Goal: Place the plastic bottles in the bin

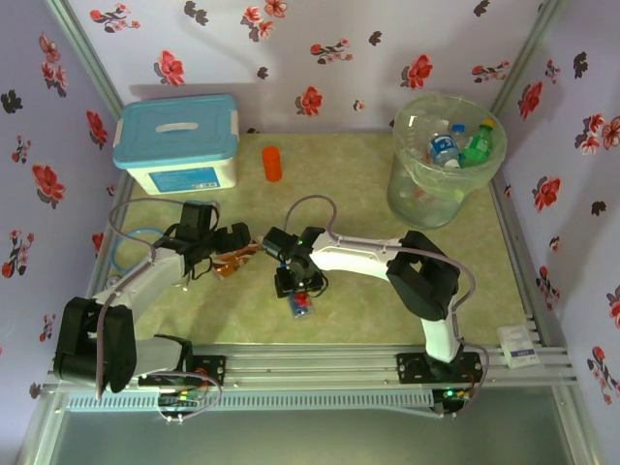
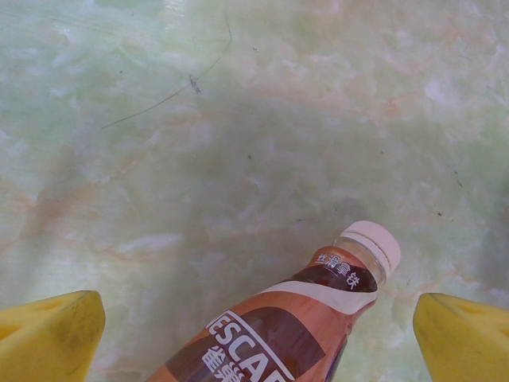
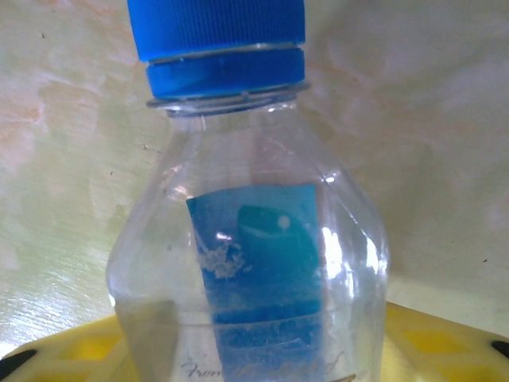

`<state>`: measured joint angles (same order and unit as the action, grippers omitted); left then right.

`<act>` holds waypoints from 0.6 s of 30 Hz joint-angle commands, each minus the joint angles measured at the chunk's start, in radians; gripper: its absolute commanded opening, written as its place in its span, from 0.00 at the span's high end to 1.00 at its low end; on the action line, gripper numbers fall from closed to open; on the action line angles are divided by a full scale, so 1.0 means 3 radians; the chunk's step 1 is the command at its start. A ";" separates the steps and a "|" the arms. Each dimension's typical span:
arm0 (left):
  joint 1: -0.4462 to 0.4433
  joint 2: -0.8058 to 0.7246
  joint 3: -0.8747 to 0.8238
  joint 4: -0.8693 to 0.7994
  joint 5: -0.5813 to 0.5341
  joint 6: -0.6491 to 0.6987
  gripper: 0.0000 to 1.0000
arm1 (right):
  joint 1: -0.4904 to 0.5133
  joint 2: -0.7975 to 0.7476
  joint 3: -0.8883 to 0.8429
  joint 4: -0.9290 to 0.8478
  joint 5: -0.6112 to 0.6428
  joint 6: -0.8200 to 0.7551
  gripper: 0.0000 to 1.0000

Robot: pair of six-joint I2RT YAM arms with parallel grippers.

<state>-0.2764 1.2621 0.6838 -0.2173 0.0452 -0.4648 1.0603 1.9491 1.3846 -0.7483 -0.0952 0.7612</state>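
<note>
Flowered wallpaper (image 1: 320, 48) closed in three sides of a pale green marbled table (image 1: 368, 194), with a blue-lidded white box (image 1: 177, 136) in the far left corner. The bin (image 1: 426, 199) stood in the far right corner and already had several bottles in it, among them a green bottle (image 1: 477, 143) and a blue-labelled bottle (image 1: 445, 150), so much of the job looked done.

Three bottles that I could see were left on the table. An orange bottle (image 1: 272, 163) lay by itself just right of the box, well apart from both arms. A brown coffee bottle (image 2: 278, 326) with a white cap lay near the middle, and the left gripper (image 2: 256, 326) hung over it with its fingers spread as wide as they go, one on each side and neither touching it. Just to its right, the right gripper (image 1: 295, 289) sat low around a clear bottle (image 3: 246, 263) with a blue cap. Its fingers were partly drawn in about the body, but I could not tell whether they had a firm hold on it.

Both of those bottles rested on the table, well apart from the bin.
</note>
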 commanded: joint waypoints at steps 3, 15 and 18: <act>0.0031 -0.0026 -0.0012 0.0005 -0.0036 0.0051 0.00 | -0.0001 0.0016 -0.0013 -0.0075 0.0164 -0.0092 0.48; 0.0031 -0.0060 -0.0006 -0.0001 -0.0038 0.0024 0.00 | -0.0180 -0.0084 0.0305 -0.0342 0.0327 -0.0450 0.56; 0.0031 -0.0066 -0.0022 -0.0017 -0.0036 0.0017 0.00 | -0.0324 -0.0166 0.0424 -0.0502 0.0449 -0.0553 0.57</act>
<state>-0.2764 1.2617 0.6838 -0.2173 0.0452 -0.4648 0.9974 1.9484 1.4704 -0.8257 -0.0238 0.6468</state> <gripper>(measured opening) 0.995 0.459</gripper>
